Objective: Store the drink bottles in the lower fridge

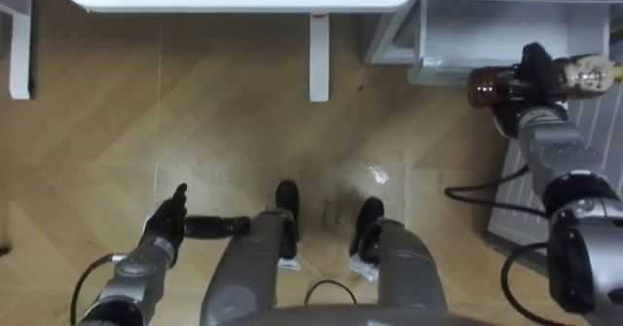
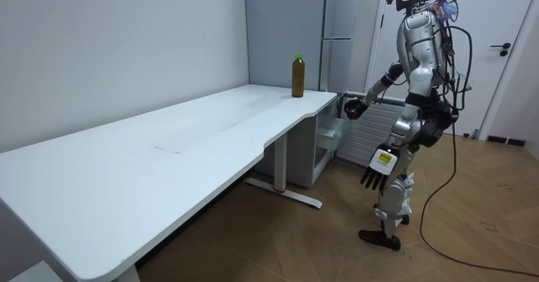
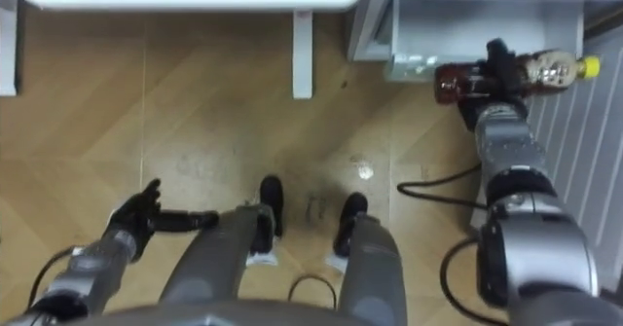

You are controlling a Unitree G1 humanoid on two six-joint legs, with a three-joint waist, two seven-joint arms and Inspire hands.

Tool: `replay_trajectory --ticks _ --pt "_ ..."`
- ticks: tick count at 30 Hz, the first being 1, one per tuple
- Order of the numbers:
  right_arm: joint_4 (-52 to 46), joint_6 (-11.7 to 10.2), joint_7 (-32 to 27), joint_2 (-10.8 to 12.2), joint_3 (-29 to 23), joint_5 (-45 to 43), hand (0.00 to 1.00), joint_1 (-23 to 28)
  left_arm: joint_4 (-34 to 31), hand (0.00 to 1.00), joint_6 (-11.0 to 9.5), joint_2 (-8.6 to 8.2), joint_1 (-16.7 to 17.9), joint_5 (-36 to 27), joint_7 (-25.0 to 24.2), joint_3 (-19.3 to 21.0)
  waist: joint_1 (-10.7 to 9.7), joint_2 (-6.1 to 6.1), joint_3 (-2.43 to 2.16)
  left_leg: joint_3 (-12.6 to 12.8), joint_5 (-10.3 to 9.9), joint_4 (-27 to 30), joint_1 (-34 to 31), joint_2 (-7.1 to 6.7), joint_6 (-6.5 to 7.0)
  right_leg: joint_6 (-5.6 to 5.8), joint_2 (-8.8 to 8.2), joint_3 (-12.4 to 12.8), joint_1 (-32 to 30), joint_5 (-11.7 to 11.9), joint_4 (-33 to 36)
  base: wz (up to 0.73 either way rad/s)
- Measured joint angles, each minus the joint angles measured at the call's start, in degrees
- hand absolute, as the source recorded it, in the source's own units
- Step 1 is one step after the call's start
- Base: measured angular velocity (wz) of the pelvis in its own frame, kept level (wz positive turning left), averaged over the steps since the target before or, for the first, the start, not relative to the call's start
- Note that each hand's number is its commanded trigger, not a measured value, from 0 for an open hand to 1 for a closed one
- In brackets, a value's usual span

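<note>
Bottle lies sideways in your right hand, fingers wrapped round its middle, just before the open lower fridge (left hand hangs relaxed, holding nothing). Reach in level, keeping the cap clear of the compartment's edge.

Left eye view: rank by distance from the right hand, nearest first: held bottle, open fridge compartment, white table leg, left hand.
1. The bottle: gripped in the right hand, lying sideways at upper right.
2. The open fridge compartment: just ahead of that hand, top right.
3. The white table leg: top middle, well off to the left.
4. The left hand: lower left, farthest.
</note>
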Motion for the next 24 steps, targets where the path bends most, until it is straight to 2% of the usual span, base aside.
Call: replay_trajectory --ticks 8,12,16,24 --pt "-0.04 0.23 -1.36 -0.62 0.00 -0.18 1.00 -3.89 -1.36 0.00 0.09 0.98 -0.10 -0.45 3.90 -0.22 -0.29 -0.66 0.02 0.39 -0.12 2.37 -4.32 0.02 0.35 -0.13 -0.60 0.19 -4.39 0.00 2.60 0.00" --pt "-0.21 0.61 -1.36 -0.65 0.00 -0.22 1.00 -5.60 -0.74 0.00 2.08 1.75 0.46 -0.35 5.41 -1.62 -0.15 -0.73 0.03 0.13 -0.26 3.21 -5.23 -0.01 0.55 -0.16 -0.73 0.08 -5.07 -0.06 2.83 0.02" --pt "-0.22 0.62 -1.36 -0.76 -0.02 -0.43 1.00 -6.95 1.09 0.00 3.48 1.80 1.08 -0.28 5.53 -2.84 -0.02 -0.77 0.02 -0.02 -0.20 3.56 -5.51 -0.08 0.64 -0.17 -0.87 -0.01 -5.22 -0.05 3.17 0.01" --pt "-0.22 0.53 -2.29 -2.34 -0.03 -0.47 1.00 -8.55 1.84 0.00 4.29 1.77 1.19 0.79 5.52 -4.09 0.24 -0.80 0.01 -0.68 -0.12 4.05 -5.83 -0.50 0.75 0.04 -1.12 -0.07 -5.29 -0.46 4.03 0.06"
